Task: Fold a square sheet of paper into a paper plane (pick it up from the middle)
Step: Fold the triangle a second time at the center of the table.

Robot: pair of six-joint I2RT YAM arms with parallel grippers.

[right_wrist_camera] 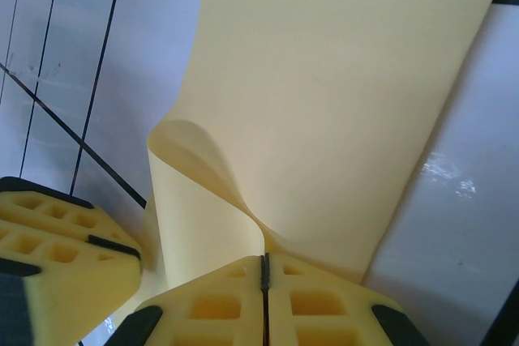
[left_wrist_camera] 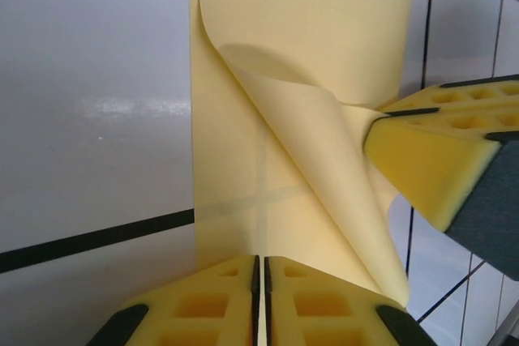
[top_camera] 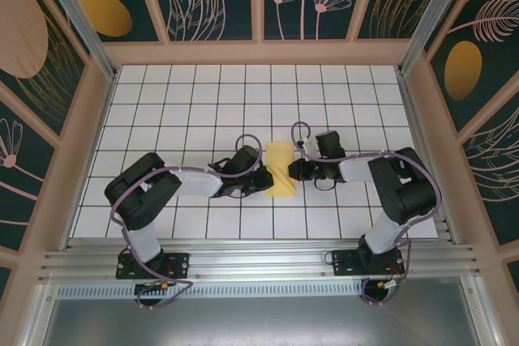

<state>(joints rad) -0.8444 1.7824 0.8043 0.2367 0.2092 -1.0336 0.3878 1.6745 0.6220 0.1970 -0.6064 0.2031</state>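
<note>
"Left pincer (left_wrist_camera: 259, 285) is opening just over the square sheet of paper (top_camera: 280, 166), near the sheet's left edge. Its two yellow pads (left_wrist_camera: 203, 309) are slightly apart."

"And the right pincer (right_wrist_camera: 264, 285)?"

"That one is at the sheet's right edge. It is shut on the paper."

"So where is the sheet?"

"Lying on the white table (top_camera: 203, 95), with one pincer on each side of it. From above it looks tall and thin, not square. I think it is folded in half, or close to it."

"Is that fold done?"

"Not flat yet. A big flap (left_wrist_camera: 312, 131) curls up off the sheet on its right side. It is round and soft, not pressed down. I cannot see a sharp crease there."

"What about the thin lines (left_wrist_camera: 243, 200) on the paper?"

"Those look like the table's black lines showing through the sheet. Not folds, I think."

"So how much of the plane is made?"

"Just the start, maybe the first fold. The sheet has no pointy nose, no wings and no ridge down the middle. The flap needs to go flat, then come the corner folds and the wing folds. Most of the job is left."
</note>
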